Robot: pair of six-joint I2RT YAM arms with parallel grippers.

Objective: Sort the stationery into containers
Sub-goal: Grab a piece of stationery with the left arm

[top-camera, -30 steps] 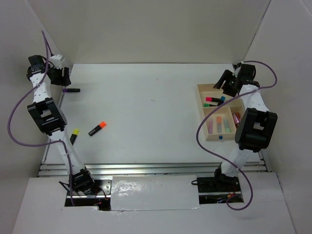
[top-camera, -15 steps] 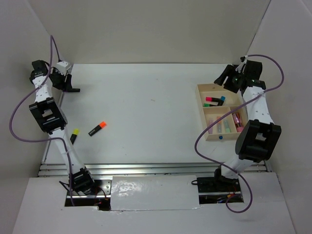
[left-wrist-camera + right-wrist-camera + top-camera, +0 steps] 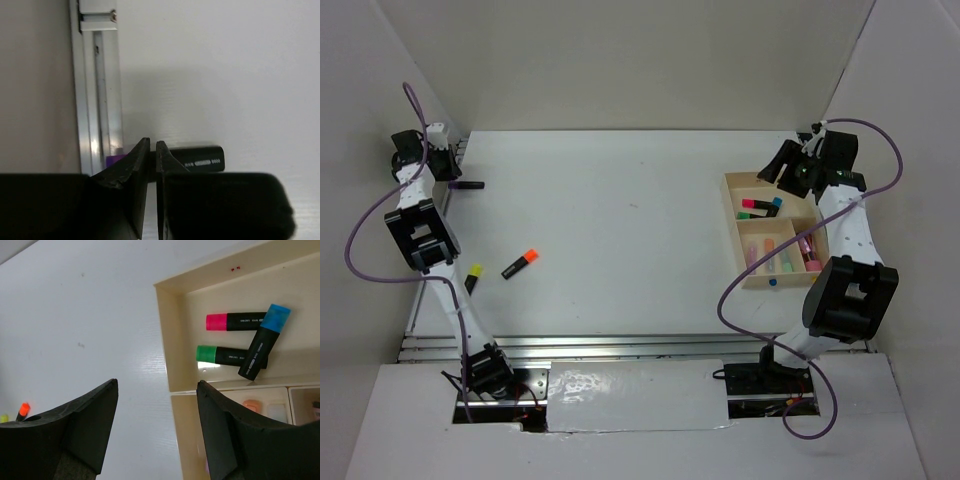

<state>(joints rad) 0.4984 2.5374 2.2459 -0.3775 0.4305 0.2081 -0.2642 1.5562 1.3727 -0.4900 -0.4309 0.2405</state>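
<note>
A black marker with a purple end (image 3: 192, 158) lies crosswise by the metal rail at the table's far left (image 3: 467, 185). My left gripper (image 3: 152, 144) hangs over it with its jaws drawn together to a thin slit. The marker shows just beyond the tips, not between them. My right gripper (image 3: 156, 382) stands open above the left rim of the wooden tray (image 3: 167, 340), empty. In the tray's far compartment lie pink (image 3: 235, 321), green (image 3: 225, 355) and blue (image 3: 262, 342) markers. Orange-ended (image 3: 520, 264) and yellow-ended (image 3: 472, 277) markers lie on the table's left.
The tray (image 3: 732, 210) sits at the right, with pastel pens (image 3: 770, 255) in its nearer compartments and a blue dot (image 3: 772, 282) on its near rim. A metal rail (image 3: 95, 90) and the side wall run close beside the left gripper.
The left gripper's jaws have closed from wide open to a thin slit, and it has come down toward the table. The right gripper has turned a little over the tray's corner.
</note>
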